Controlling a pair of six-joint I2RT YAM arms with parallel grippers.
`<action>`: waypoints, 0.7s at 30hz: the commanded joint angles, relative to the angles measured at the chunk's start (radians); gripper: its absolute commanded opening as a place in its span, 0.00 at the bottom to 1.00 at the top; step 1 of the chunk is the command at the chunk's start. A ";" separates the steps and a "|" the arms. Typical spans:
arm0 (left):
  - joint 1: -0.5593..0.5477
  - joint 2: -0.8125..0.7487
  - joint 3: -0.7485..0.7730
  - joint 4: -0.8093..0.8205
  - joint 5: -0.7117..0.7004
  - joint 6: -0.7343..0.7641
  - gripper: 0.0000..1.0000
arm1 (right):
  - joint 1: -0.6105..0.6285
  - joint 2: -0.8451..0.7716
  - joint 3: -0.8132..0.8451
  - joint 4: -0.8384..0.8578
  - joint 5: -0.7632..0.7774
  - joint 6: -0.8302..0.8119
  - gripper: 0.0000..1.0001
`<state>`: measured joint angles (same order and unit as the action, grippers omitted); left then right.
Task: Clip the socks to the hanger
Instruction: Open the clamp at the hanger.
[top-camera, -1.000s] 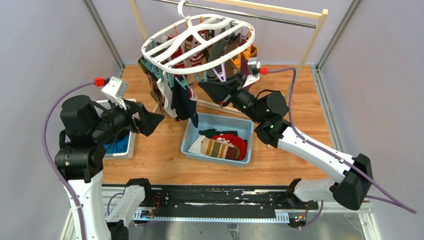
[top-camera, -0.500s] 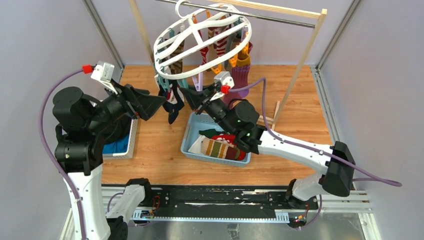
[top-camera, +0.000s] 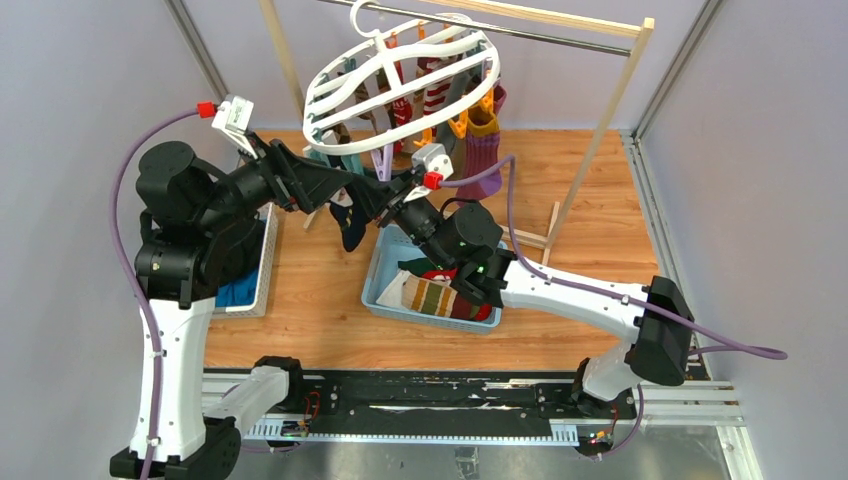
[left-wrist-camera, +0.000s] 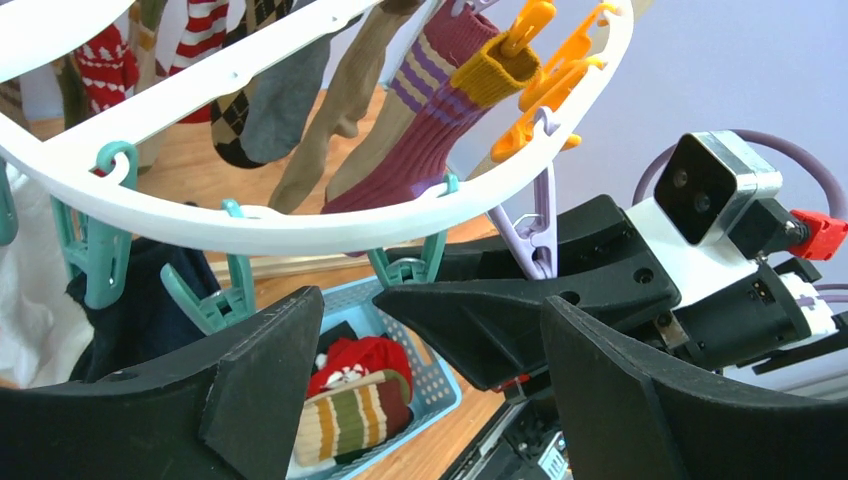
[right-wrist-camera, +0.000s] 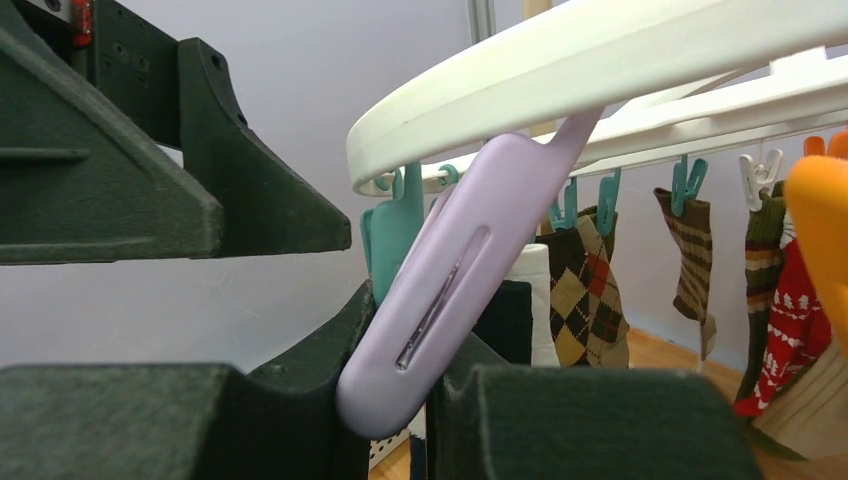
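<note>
The white oval hanger (top-camera: 372, 72) hangs tilted from the rail, with several socks clipped to its pegs, among them a purple one with a yellow cuff (top-camera: 480, 150). My right gripper (top-camera: 385, 200) is shut on a purple peg (right-wrist-camera: 440, 300) at the hanger's near rim (right-wrist-camera: 600, 60). My left gripper (top-camera: 345, 190) is open and empty, its jaws just short of the right gripper's fingers, to the left of that peg (left-wrist-camera: 530, 225). A striped sock (top-camera: 435, 297) and a red sock (top-camera: 470, 285) lie in the blue basket (top-camera: 395, 250).
A white bin (top-camera: 268, 250) with blue cloth (top-camera: 240, 290) stands at the left. The rail's metal bar (top-camera: 560, 38) and wooden post (top-camera: 600, 130) are at the back. A dark sock (top-camera: 350, 220) hangs low between the grippers.
The hanger has swung left and tilted up. My right gripper has moved left with the purple peg. My left gripper has risen and reached right, up to the right gripper.
</note>
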<state>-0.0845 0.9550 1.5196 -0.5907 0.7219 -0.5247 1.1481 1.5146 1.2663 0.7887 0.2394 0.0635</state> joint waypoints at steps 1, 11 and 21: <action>-0.026 0.017 -0.021 0.082 -0.022 -0.022 0.82 | 0.025 0.025 0.036 -0.014 -0.010 -0.017 0.00; -0.076 0.061 -0.047 0.161 -0.057 -0.054 0.67 | 0.036 0.026 0.047 -0.038 -0.019 -0.018 0.00; -0.080 0.077 -0.045 0.222 -0.085 -0.099 0.59 | 0.039 0.040 0.059 -0.071 -0.027 -0.019 0.00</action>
<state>-0.1547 1.0264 1.4750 -0.4789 0.6609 -0.5995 1.1587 1.5311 1.2999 0.7853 0.2417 0.0628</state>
